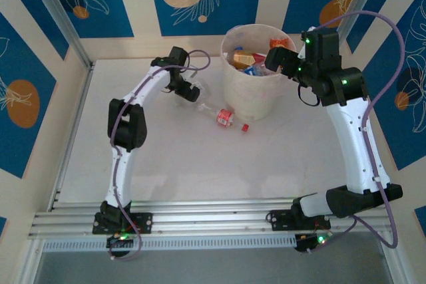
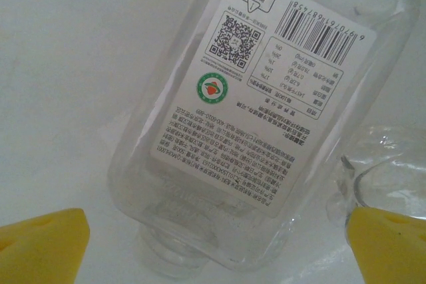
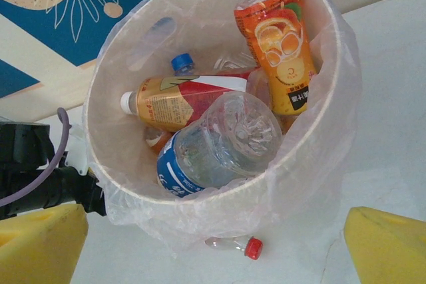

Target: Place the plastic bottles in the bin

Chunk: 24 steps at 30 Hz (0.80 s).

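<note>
Round white bin with translucent liner (image 1: 251,94) sits far centre on white bench (image 1: 173,164). Inside it: orange-labelled bottle (image 3: 279,51), red-and-tan bottle with white cap (image 3: 176,101), crushed clear blue-labelled bottle (image 3: 219,144). Right end effector (image 3: 213,237) hangs over bin, jaws spread wide, nothing held. Left end effector (image 2: 213,231) is just left of bin, jaws wide either side of clear bottle with white printed label (image 2: 266,111), not closed on it. Small red-capped clear bottle (image 3: 236,247) lies on bench at bin's near side

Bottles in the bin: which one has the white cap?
The bottle with the tan-and-red label, lying on its side across the bin. The bottle behind it has a blue cap; the others' caps are out of sight.
</note>
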Available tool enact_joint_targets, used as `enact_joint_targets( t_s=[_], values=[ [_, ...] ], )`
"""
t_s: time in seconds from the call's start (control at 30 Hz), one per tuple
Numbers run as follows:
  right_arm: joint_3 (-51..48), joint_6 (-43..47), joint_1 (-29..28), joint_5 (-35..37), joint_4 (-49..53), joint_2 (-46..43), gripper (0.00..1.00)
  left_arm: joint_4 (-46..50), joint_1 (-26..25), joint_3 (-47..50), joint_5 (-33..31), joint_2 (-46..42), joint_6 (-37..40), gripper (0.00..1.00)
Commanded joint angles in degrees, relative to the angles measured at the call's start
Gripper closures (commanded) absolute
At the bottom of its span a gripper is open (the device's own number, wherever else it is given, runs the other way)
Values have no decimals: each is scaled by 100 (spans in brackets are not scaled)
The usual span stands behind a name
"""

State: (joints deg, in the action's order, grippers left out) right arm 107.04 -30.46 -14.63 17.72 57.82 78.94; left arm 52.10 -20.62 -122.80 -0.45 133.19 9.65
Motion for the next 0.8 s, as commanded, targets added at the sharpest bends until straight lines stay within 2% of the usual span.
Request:
enact_joint_targets(
  t_s=[0.0,0.43,0.77],
  values=[
    [-49,-101,-31,-104,-105,-89,1,231,61,-263,30,219,179,1],
    [-78,-147,-37,-3,-140,-135,1,375,122,-788,-335,753,-85,0],
    [-124,-171,-48,-48,-197,-135,1,153,259,-837,-11,923,-263,0]
  ],
)
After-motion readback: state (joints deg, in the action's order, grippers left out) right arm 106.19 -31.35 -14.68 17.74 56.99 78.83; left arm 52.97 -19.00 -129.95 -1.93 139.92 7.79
